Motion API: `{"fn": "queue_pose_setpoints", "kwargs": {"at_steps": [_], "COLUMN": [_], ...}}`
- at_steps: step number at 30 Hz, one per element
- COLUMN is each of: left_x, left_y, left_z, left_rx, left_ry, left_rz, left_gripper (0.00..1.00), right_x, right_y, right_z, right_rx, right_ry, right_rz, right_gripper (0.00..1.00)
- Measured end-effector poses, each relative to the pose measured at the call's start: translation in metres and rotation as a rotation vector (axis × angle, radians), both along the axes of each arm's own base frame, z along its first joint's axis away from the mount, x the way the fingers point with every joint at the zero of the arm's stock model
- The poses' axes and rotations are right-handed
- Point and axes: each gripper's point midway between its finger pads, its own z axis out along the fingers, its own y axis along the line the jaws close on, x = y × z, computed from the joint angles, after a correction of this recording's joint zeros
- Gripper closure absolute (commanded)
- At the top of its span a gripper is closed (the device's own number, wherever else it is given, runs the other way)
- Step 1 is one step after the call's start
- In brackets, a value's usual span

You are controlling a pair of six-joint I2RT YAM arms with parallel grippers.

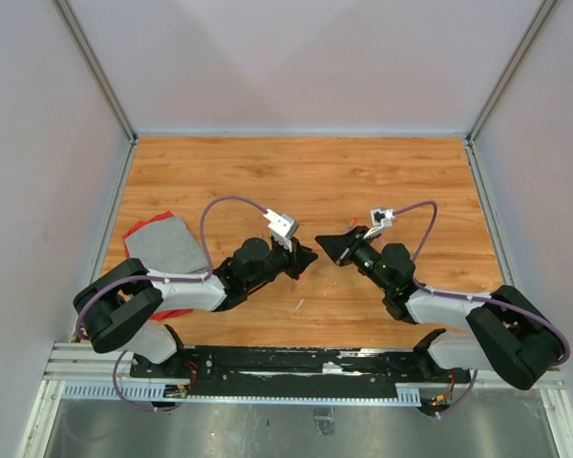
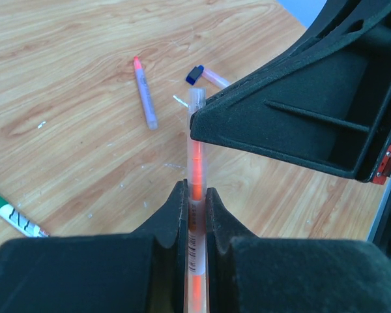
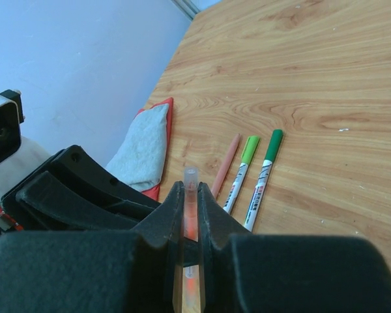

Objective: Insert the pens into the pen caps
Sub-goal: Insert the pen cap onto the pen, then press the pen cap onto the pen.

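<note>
Pen [image 2: 197, 153], orange, clamped in left gripper [image 2: 195, 190]

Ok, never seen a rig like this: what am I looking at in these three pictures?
These are two robot arms, left arm and right arm, bolted at the near edge of a wooden table. The top picture looks down from above and behind; the others come from a camera on each wrist. The left fingers are shut on an orange pen. The right fingers pinch an orange piece too: same pen or its cap, I cannot tell. Loose on the table lie a dark green pen, a light green pen and a grey cloth.
</note>
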Motion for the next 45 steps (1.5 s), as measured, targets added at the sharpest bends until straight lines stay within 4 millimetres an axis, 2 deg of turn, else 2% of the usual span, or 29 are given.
{"fn": "queue_pose_setpoints", "kwargs": {"at_steps": [5, 9, 13, 18, 24, 28, 32, 39, 45], "left_x": [-0.001, 0.001, 0.002, 0.003, 0.003, 0.003, 0.003, 0.003, 0.003], "left_y": [0.003, 0.001, 0.000, -0.001, -0.002, -0.002, -0.002, -0.002, -0.002], "left_z": [-0.008, -0.002, 0.003, 0.010, 0.011, 0.011, 0.011, 0.011, 0.011], "left_rx": [0.027, 0.007, -0.009, -0.030, -0.036, -0.035, -0.035, -0.036, -0.036], "left_ry": [0.019, 0.004, -0.009, -0.025, -0.029, -0.029, -0.029, -0.029, -0.029], "left_rz": [0.008, 0.007, 0.008, 0.010, 0.010, 0.010, 0.010, 0.010, 0.010], "left_gripper": [1.00, 1.00, 0.99, 0.99, 0.99, 1.00, 0.99, 0.99, 1.00], "right_x": [-0.001, -0.015, -0.021, -0.025, -0.012, 0.003, 0.013, 0.021, 0.021], "right_y": [0.004, 0.009, 0.004, -0.018, -0.046, -0.053, -0.041, -0.006, 0.001], "right_z": [-0.009, -0.018, -0.005, 0.016, 0.031, 0.047, 0.052, 0.046, 0.034], "right_rx": [-0.007, -0.024, -0.026, -0.058, -0.162, -0.208, -0.248, -0.286, -0.304], "right_ry": [-0.009, 0.003, -0.023, -0.054, -0.017, 0.005, 0.034, 0.082, 0.117], "right_rz": [-0.025, 0.014, 0.013, -0.061, -0.188, -0.219, -0.170, -0.020, 0.016], "right_gripper": [0.78, 0.58, 0.50, 0.42, 0.41, 0.43, 0.48, 0.57, 0.60]}}
